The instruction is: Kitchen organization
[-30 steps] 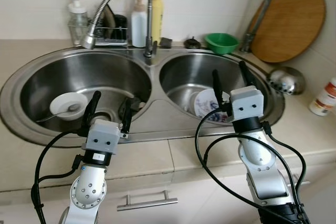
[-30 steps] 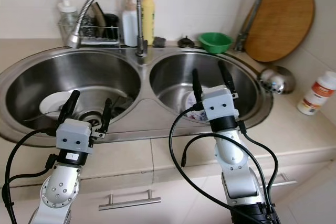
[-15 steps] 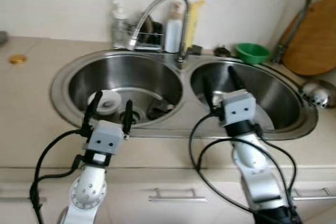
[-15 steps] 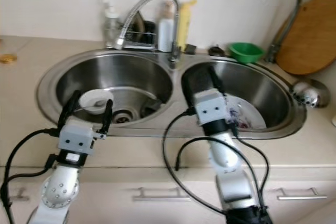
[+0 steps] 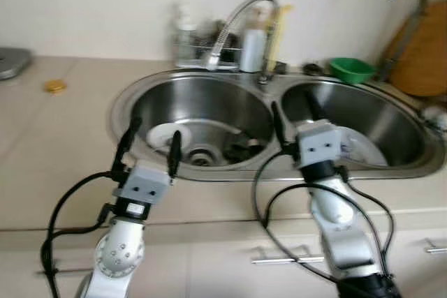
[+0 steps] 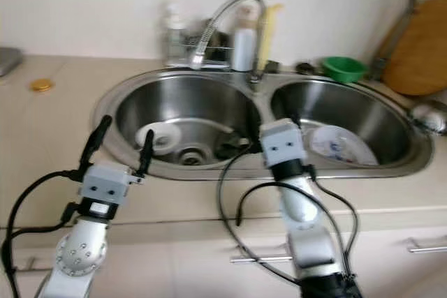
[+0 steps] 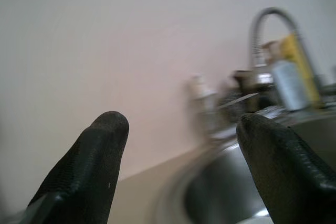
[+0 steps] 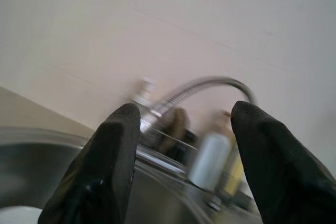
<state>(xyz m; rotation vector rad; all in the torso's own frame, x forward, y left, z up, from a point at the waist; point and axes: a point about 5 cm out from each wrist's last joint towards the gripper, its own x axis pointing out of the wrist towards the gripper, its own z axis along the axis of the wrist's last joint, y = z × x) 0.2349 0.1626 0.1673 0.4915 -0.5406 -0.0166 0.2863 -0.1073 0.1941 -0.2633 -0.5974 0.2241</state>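
**My view swung left along the sink while both grippers stayed empty**

The white bowl (image 6: 158, 137) lay in the left basin of the sink (image 5: 115, 113), near the drain, and the patterned plate (image 6: 340, 146) lay in the right basin. Neither had shifted within its basin over the last second; what changed was my view, which had turned to my left. The cutting board (image 6: 418, 47) and green bowl (image 5: 353, 69) had slid toward the right edge, and a stretch of bare worktop (image 5: 49, 144) with a small yellow lid (image 5: 54, 86) had come into sight on the left.

My left gripper (image 5: 150, 144) hung over the sink's front rim by the left basin, fingers spread wide and holding nothing. My right gripper (image 5: 293, 116) stood over the divide between the basins, fingers likewise apart and empty.

I judged that I was repositioning rather than handling anything, so the dishes lay as they had. The frames were blurred, and which item I would attend to could not be told.
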